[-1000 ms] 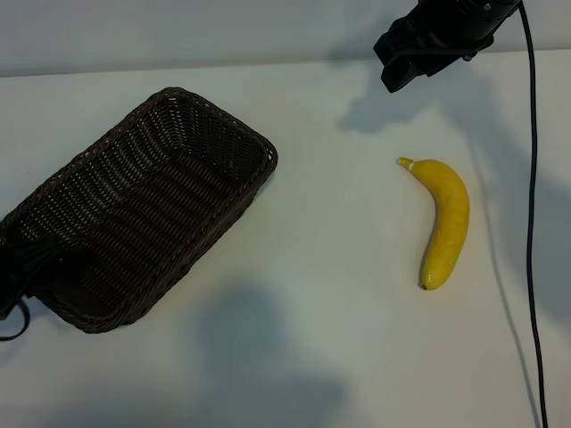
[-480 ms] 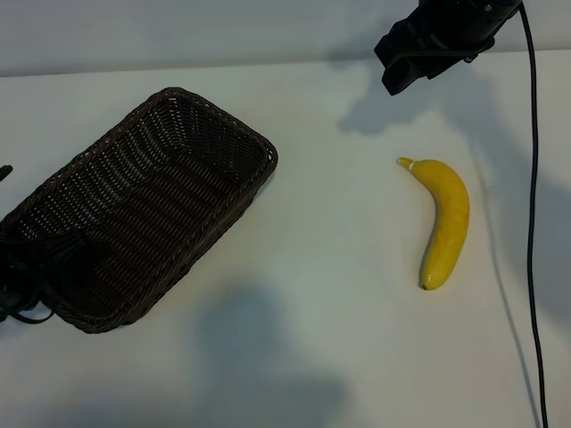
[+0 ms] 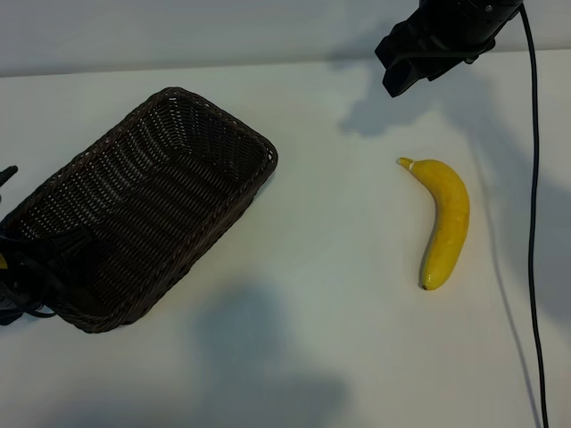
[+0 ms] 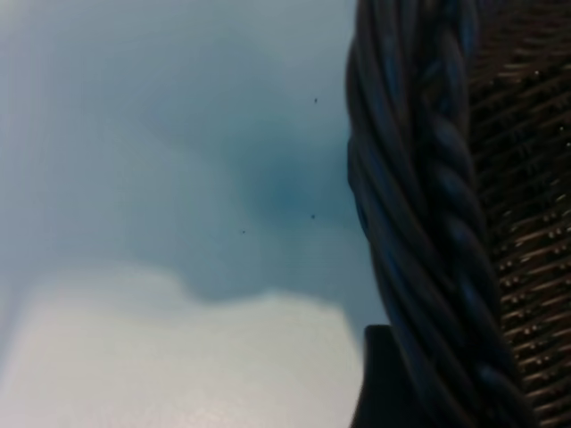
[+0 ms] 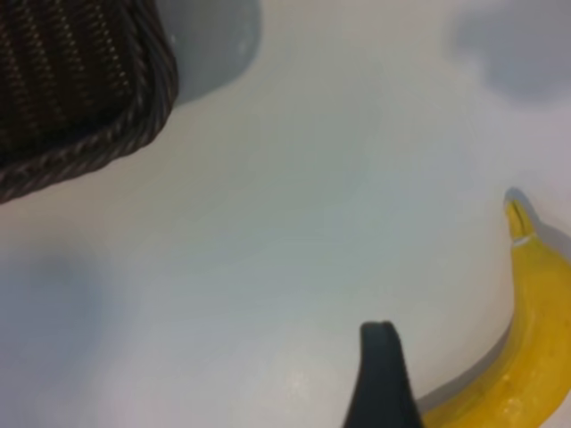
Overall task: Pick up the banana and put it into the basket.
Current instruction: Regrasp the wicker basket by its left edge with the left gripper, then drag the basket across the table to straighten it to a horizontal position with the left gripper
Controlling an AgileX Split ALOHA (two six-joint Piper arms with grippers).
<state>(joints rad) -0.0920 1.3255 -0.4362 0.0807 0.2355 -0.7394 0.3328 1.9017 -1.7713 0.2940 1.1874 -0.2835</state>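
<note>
The yellow banana (image 3: 445,222) lies on the white table at the right, stem tip pointing to the back. Its stem end also shows in the right wrist view as the banana (image 5: 526,348). My right gripper (image 3: 406,67) hangs above the table behind the banana, open and holding nothing; one dark finger (image 5: 382,379) shows next to the fruit. The dark brown wicker basket (image 3: 143,214) lies at the left, with nothing inside. My left gripper (image 3: 18,281) is at the basket's near left corner, open, with one finger (image 4: 379,383) just beside the braided basket rim (image 4: 419,205).
A black cable (image 3: 533,214) runs down the right side of the table, past the banana. Bare white tabletop (image 3: 330,267) lies between basket and banana. The table's back edge meets a pale wall (image 3: 178,36).
Dark parts of the left arm have shifted a little at the basket's left corner, and a small black tip now shows at the frame's left edge. Banana, basket and right arm have stayed put.
</note>
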